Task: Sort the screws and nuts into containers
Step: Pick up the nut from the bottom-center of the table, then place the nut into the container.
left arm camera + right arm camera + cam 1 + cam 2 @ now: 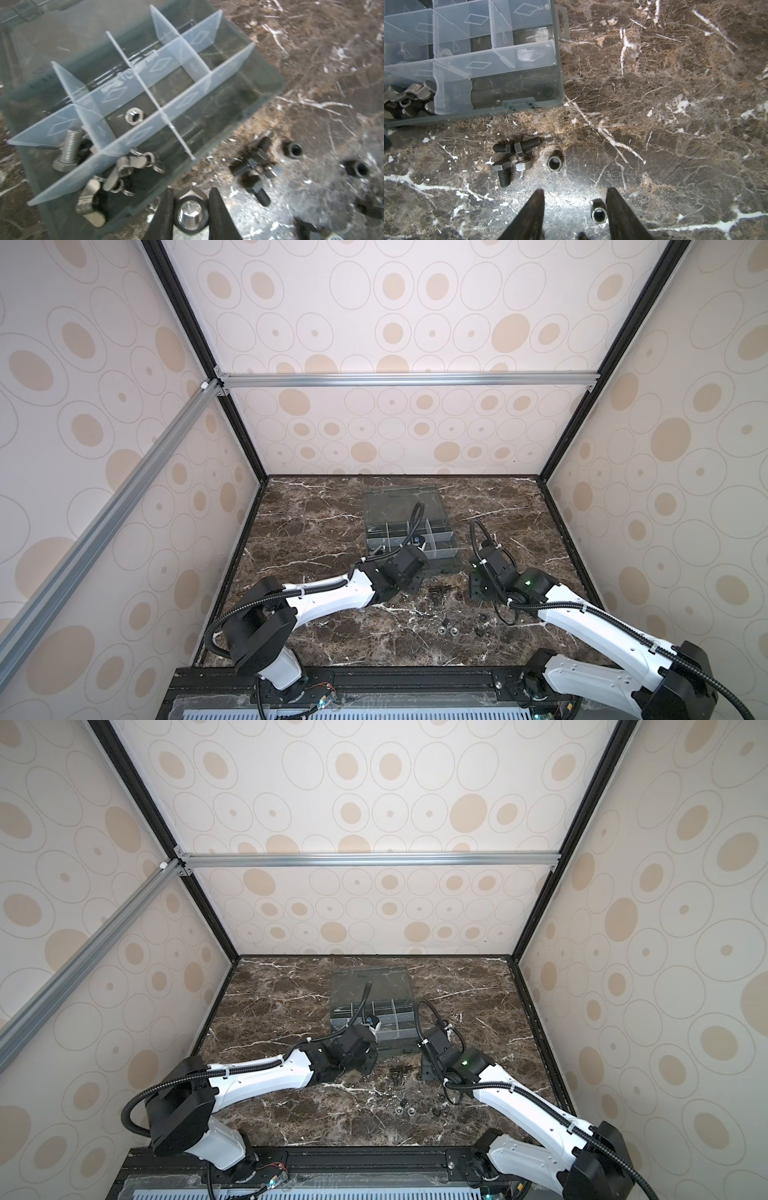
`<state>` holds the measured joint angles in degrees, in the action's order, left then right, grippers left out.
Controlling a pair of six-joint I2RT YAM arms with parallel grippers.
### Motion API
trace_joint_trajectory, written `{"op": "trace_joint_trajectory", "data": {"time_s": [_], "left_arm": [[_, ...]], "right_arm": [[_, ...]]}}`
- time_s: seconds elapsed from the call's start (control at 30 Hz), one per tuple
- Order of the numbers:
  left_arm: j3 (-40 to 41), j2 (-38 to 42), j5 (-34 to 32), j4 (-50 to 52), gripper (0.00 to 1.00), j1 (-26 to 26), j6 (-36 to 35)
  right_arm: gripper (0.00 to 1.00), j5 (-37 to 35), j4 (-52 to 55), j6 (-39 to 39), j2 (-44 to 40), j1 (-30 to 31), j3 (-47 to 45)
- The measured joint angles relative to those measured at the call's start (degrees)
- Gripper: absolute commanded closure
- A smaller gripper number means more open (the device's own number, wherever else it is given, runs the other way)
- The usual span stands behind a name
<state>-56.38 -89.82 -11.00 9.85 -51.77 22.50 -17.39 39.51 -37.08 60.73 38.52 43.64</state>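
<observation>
The held screw [191, 214], silver, sits between the fingers of the left hand [191, 190], which is clamped on it just beside the near wall of the organiser box [268, 74]. Inside the box:

- A boxed screw [70, 149], also silver, lies in an end compartment.
- A silver nut [134, 116] lies in the adjacent compartment.
- The wing nuts [124, 172] fill a compartment in the front row.

Black screws [512, 149] and black nuts [555, 163] lie loose on the surface [675, 124] in front of the box. The right hand [575, 190] has its fingers apart. A single black nut [599, 216] lies between them, close to one finger.
</observation>
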Motion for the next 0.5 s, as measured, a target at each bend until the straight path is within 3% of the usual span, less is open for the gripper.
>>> {"op": "trace_joint_trajectory", "data": {"time_s": [0.23, 0.5], "left_arm": [[-5.70, -4.00, 1.73, -0.85, 0.80, 8.90, -3.45], [-11.56, -12.63, 4.13, -1.46, 0.79, 12.37, -5.77]], "right_arm": [[0.49, 0.07, 0.42, -0.20, -0.26, 0.00, 0.00], [0.49, 0.83, 0.90, -0.63, -0.26, 0.00, 0.00]]}}
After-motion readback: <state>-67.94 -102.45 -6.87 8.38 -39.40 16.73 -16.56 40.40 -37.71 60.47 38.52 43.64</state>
